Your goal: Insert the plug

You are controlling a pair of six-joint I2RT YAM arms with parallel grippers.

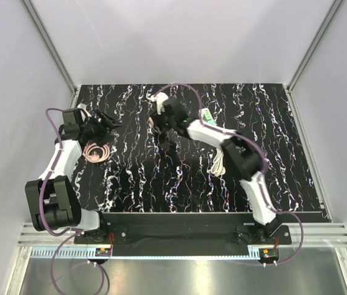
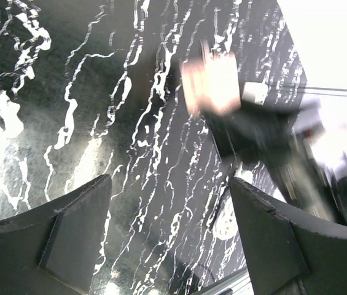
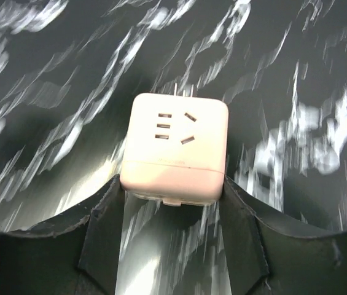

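While my right gripper [image 3: 172, 187] clamps the socket cube [image 3: 176, 144], the plug [image 1: 206, 115] sits to the left of it (left gripper [image 2: 170, 184] spread, empty, near the plug).

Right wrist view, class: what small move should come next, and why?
Probably the left end effector should start reaching toward the pink plug. It is open and empty, while the right end effector grips the white socket block, socket face exposed; the plug lies unheld beside the left arm.
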